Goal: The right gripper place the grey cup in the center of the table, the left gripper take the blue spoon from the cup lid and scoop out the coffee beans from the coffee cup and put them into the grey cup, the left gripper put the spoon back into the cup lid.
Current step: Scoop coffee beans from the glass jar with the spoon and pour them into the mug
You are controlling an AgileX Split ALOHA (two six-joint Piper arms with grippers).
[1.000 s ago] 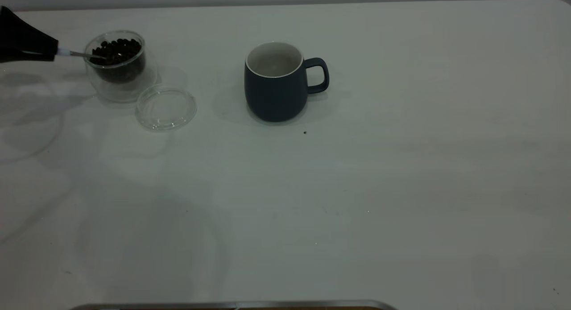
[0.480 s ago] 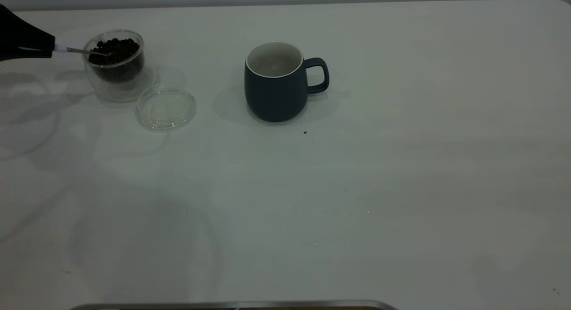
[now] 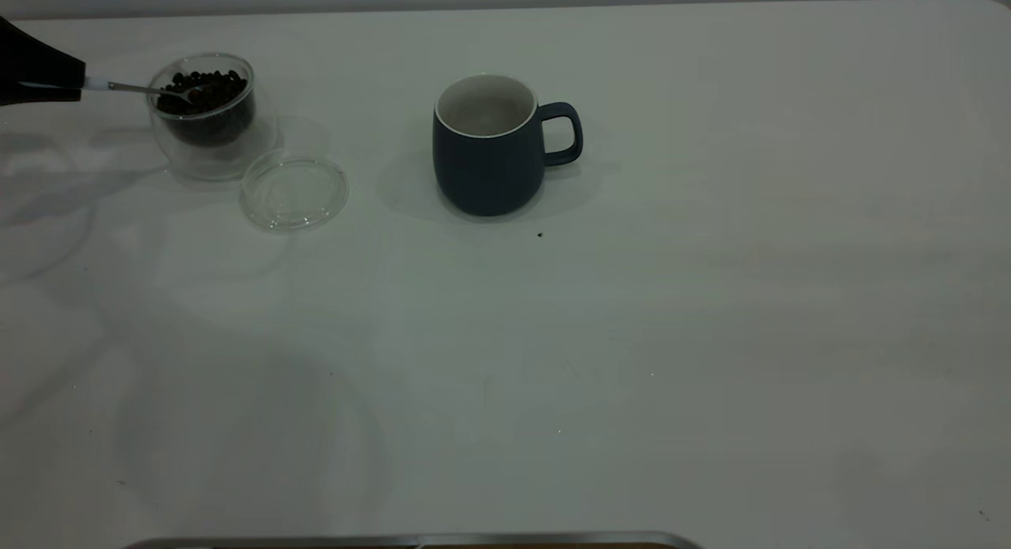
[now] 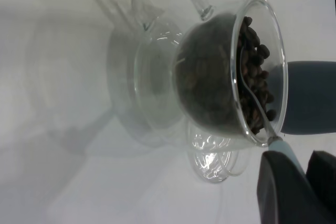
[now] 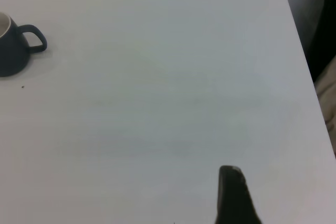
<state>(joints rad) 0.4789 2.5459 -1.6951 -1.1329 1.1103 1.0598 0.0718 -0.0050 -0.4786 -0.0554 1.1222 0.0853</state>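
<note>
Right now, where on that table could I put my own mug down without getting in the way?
The table is bare right of the grey cup and along the right of the near edge. It is crowded far left: coffee cup, cup lid, and the left gripper holding the blue spoon in the coffee beans.

Dark blue-grey rounded ceramic mug (image 3: 488,150) with white inside: upright near the centre of the white table (image 3: 632,336), loop handle at 3 o'clock, no contents discernible. Small clear double-walled glass cup (image 3: 207,118): upright, well apart from the mug at its 9 o'clock, holding dark roasted coffee beans (image 3: 207,91). Flat round transparent lid (image 3: 294,192): lying flat just beside the glass cup at its 4 o'clock. Pale-blue-handled metal teaspoon (image 3: 142,89): held by the left pincer (image 3: 47,79), bowl resting among the beans at the cup mouth.
</note>
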